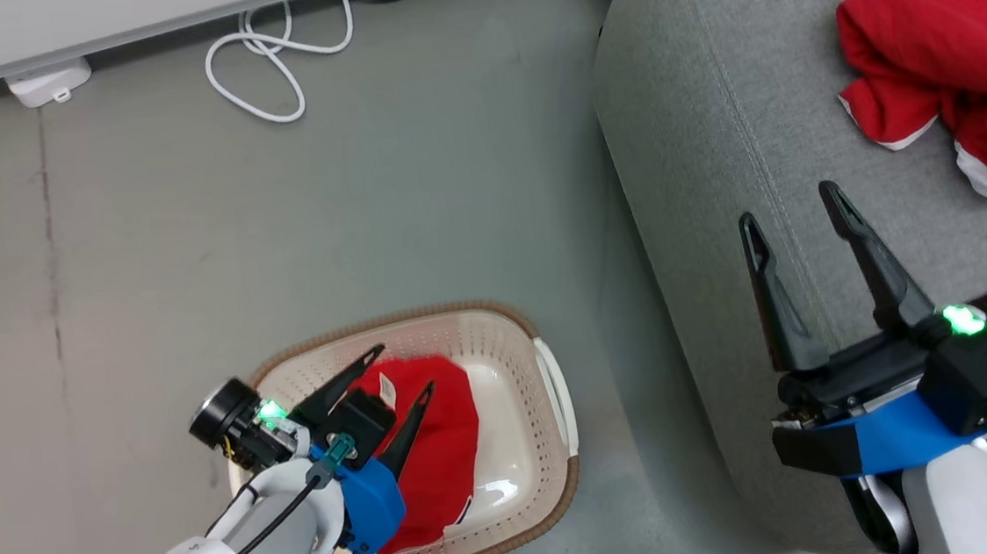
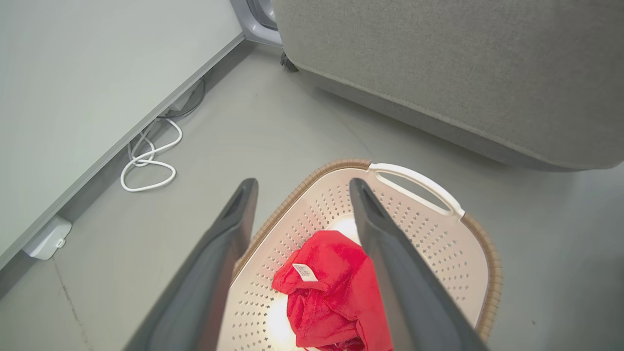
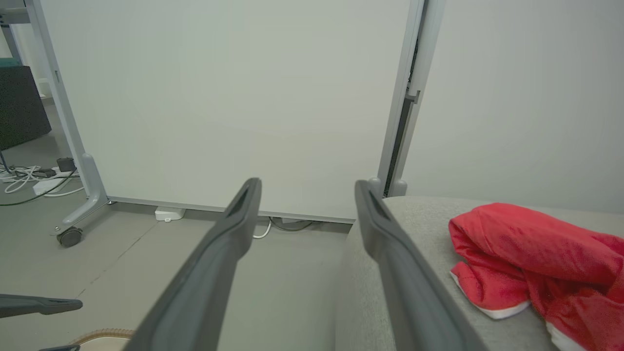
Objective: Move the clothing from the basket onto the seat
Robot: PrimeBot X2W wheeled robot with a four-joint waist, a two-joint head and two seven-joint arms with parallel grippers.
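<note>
One red garment (image 1: 442, 466) lies in the basket (image 1: 496, 312), just below the left end effector (image 1: 401, 370), its length running roughly along the fingers. That arm is far nearer, angled down over it, released and empty. The right end effector (image 1: 790, 205), also released, hovers over the seat (image 1: 710, 119); the second garment (image 1: 933, 40) lies ahead to its right.

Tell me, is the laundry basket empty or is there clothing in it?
Not empty: a crumpled red garment lies inside the laundry basket, on its floor. A second red garment lies on the grey seat.
</note>
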